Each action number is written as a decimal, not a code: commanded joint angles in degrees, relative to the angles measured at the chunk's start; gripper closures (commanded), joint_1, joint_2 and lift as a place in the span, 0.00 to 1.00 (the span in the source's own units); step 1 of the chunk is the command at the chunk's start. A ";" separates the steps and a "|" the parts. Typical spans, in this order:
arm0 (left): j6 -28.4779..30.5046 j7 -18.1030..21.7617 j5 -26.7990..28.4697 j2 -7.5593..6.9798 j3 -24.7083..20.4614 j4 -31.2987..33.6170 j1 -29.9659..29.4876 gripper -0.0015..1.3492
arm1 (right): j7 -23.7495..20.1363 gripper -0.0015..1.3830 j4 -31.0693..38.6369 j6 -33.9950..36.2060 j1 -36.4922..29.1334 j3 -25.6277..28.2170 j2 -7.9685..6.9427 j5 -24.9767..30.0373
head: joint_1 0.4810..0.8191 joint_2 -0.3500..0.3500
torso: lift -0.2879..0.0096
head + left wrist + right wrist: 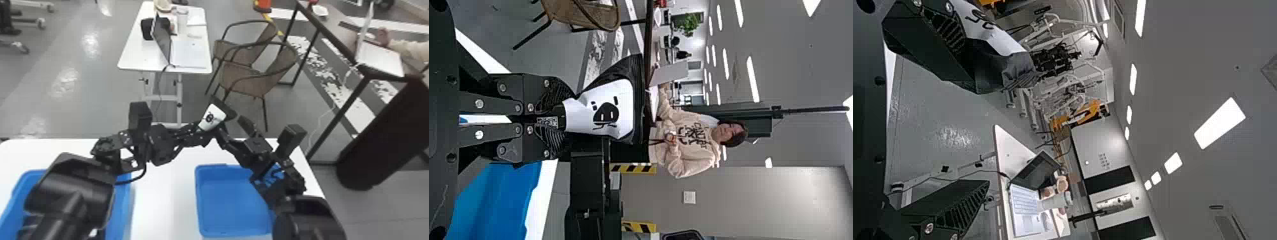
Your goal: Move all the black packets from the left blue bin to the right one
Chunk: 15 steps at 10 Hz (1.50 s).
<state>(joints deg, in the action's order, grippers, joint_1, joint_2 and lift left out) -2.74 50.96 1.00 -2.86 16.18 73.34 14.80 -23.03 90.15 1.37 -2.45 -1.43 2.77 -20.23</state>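
Mid-transfer, near the far edge of the desk (pixel 162 204), we are gripping a packet (pixel 213 117) in our left tool (pixel 561 116) and holding our right tool (pixel 980 135) wide beside it. Our left arm (pixel 73 188) is obscuring much of the left bin (pixel 124 204), our right arm (pixel 289 183) part of the right bin (pixel 234 204), leaving totals moved and remaining uncertain.

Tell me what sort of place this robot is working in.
Probably a robotics lab or a shared tech workspace: an open laptop sits on a white table beyond the robot's arms, woven chairs stand nearby, and black-and-yellow striped markings show in the left wrist view.
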 commanded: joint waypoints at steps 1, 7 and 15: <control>-0.16 0.01 1.72 -0.13 -1.41 0.49 -0.48 0.87 | 0.09 0.10 0.02 -0.05 -0.36 0.64 0.22 -0.07 | 0.63 0.23 | 0.97; 1.42 -0.43 5.41 -1.27 -9.41 3.39 -2.41 0.87 | 0.09 0.10 3.19 3.12 -1.85 1.43 0.75 -3.76 | 0.63 0.33 | 0.97; -0.42 -1.22 0.58 0.48 -4.05 -2.94 0.23 0.87 | -1.05 0.10 1.60 8.04 1.57 -5.17 0.92 -9.65 | 0.63 0.36 | 0.97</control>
<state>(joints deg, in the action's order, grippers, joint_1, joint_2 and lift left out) -3.14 49.79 2.48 -2.51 11.61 70.41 14.95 -24.09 92.57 9.35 -1.54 -6.12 3.64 -29.67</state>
